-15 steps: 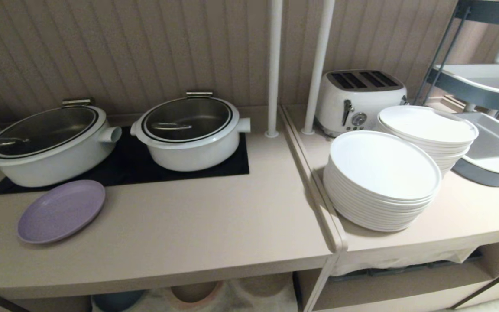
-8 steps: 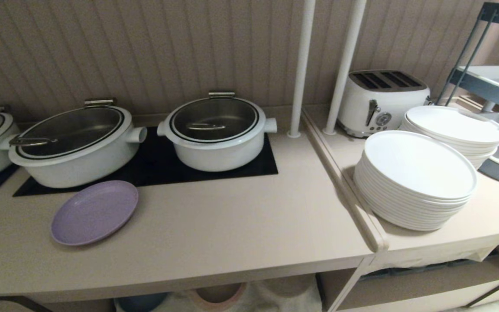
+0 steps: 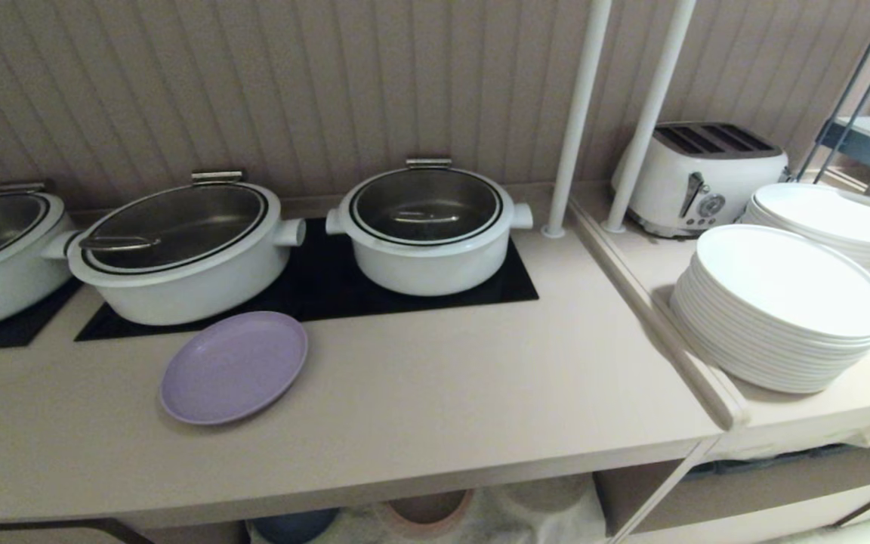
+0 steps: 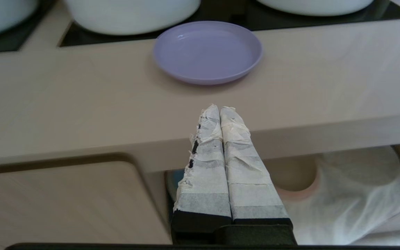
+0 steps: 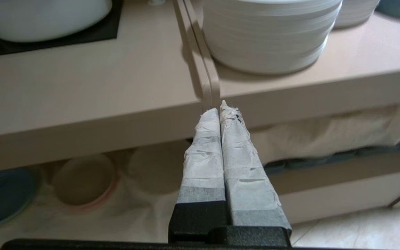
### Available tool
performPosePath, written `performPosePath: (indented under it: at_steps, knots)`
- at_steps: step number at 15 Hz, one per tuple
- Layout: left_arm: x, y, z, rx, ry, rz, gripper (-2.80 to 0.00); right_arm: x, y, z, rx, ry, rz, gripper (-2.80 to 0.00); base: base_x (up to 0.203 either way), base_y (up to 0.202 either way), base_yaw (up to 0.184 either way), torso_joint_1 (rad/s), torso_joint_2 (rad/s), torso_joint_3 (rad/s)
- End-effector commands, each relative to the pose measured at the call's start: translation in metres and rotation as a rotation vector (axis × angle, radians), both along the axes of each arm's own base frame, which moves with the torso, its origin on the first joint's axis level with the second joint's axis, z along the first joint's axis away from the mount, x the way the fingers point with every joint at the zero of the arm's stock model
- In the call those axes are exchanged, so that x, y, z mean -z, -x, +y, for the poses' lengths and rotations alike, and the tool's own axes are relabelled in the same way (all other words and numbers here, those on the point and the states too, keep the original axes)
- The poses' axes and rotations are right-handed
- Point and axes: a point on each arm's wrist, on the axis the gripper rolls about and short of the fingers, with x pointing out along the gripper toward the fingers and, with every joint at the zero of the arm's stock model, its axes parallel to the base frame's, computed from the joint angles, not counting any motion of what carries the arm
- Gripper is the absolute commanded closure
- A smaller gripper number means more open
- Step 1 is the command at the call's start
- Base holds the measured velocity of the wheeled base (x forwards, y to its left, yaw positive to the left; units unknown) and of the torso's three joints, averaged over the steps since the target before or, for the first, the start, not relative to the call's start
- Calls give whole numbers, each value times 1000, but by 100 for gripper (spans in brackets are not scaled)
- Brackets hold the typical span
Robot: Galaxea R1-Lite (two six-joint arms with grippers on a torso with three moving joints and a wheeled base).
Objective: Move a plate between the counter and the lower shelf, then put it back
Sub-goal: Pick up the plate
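The lavender plate (image 3: 233, 367) lies flat on the beige counter (image 3: 435, 393), just in front of the black hob panel. In the left wrist view the plate (image 4: 208, 51) is straight beyond my left gripper (image 4: 219, 108), which is shut and empty and hangs short of the counter's front edge. My right gripper (image 5: 219, 107) is shut and empty too, level with the counter edge near the seam between the two worktops. The lower shelf (image 3: 480, 517) with its cream cloth shows under the counter. Neither arm appears in the head view.
Three white lidded pots stand on the hob behind the plate, the middle one (image 3: 178, 253) closest to it. Stacked white plates (image 3: 778, 310) and a white toaster (image 3: 703, 177) occupy the right worktop. A blue plate (image 5: 2, 196) and a beige-pink plate (image 5: 83, 180) lie on the shelf cloth.
The whole head view has slid rightward, so the camera has moved left along the counter. The plate and pots stay put on the counter. Both grippers remain shut.
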Motion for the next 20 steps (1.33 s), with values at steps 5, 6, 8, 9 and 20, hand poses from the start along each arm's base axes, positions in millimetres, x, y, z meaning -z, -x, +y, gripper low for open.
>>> performPosePath:
  at_steps: [5, 6, 8, 9, 20]
  knots:
    - [0, 0, 0, 0, 4, -2, 0, 0, 0, 0, -3, -1, 2, 0, -184, 180, -2, 5, 2, 2]
    - [0, 0, 0, 0, 4, -2, 0, 0, 0, 0, -3, -1, 2, 0, -141, 149, -2, -12, -7, 2]
    - [0, 0, 0, 0, 4, -2, 0, 0, 0, 0, 0, -1, 2, 0, -14, 23, 4, -4, -4, 0]
    - [0, 0, 0, 0, 4, -2, 0, 0, 0, 0, -2, -1, 2, 0, 0, 0, 0, 0, 0, 0]
    - [0, 0, 0, 0, 4, -2, 0, 0, 0, 0, -1, -1, 2, 0, 0, 0, 0, 0, 0, 0]
